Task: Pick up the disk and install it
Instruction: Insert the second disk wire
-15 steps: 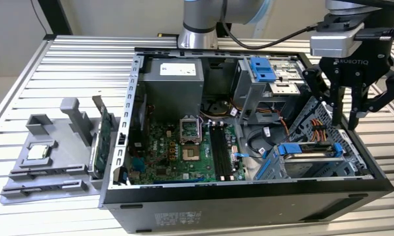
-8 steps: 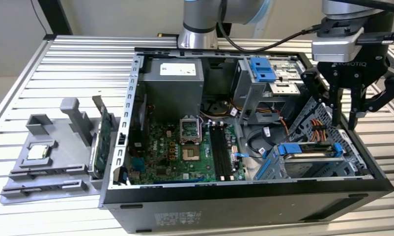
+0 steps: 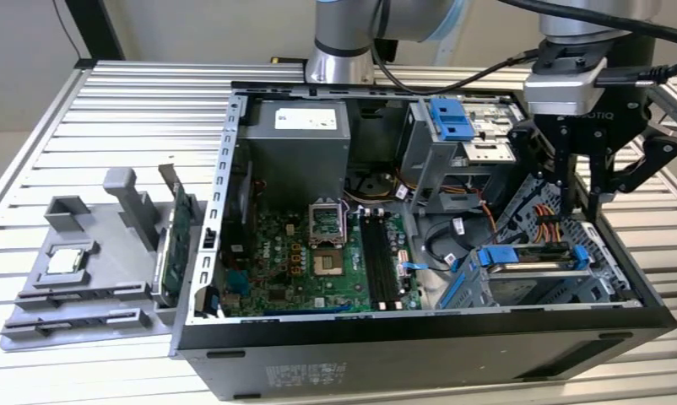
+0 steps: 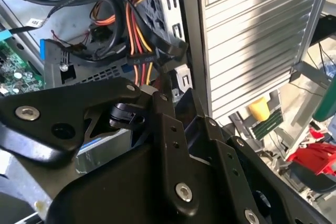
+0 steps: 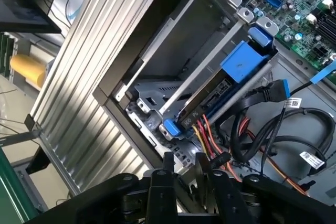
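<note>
Black gripper (image 3: 592,207) linkage sits right up against the wrist cameras, its fingers drawn close together on nothing, just above the orange and yellow cables (image 3: 541,228) at the computer case's (image 3: 429,337) far-right corner in the exterior view. Disk (image 5: 207,100) lies seated in its metal cage (image 3: 541,283) in blue rails (image 5: 240,65) – below the fingertips, near but apart. Likely stiff, fairly heavy, shock-sensitive – best taken by the blue rail edges, not the label face.

The disk (image 3: 530,256) shows blue rails around a dark edge; in the first wrist view its blue tab (image 5: 242,64) is bright. The motherboard (image 3: 316,266) is green. Cables (image 3: 538,226) run orange, red and yellow. The gripper (image 3: 581,207) is black. The case (image 3: 429,346) is black outside, grey inside, and the table (image 3: 79,126) is ribbed silver.
</note>
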Controlling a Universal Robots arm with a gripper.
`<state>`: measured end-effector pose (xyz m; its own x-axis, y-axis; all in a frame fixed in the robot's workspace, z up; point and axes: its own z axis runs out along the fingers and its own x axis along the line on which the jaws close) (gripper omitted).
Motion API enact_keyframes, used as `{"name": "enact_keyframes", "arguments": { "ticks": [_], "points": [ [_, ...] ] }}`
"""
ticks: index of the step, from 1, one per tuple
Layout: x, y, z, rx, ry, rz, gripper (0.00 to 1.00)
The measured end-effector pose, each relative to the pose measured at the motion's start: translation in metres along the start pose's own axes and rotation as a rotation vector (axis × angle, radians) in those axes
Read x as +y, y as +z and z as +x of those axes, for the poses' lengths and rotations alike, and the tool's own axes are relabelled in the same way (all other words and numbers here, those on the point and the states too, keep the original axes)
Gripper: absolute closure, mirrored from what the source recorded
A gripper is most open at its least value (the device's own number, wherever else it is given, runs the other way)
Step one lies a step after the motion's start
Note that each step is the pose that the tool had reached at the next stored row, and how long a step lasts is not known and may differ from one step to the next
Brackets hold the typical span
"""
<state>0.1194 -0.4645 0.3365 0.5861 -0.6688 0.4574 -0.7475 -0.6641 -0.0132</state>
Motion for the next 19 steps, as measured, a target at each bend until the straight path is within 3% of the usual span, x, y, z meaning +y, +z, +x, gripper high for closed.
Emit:
{"name": "enact_keyframes", "arguments": {
  "ticks": [9,19],
  "points": [
    [-0.0066,-0.0015,-0.0073,0.0000,-0.005,0.0023,0.00],
    [-0.0108,-0.0009,-0.0084,-0.0001,-0.010,0.0051,0.00]
  ]
}}
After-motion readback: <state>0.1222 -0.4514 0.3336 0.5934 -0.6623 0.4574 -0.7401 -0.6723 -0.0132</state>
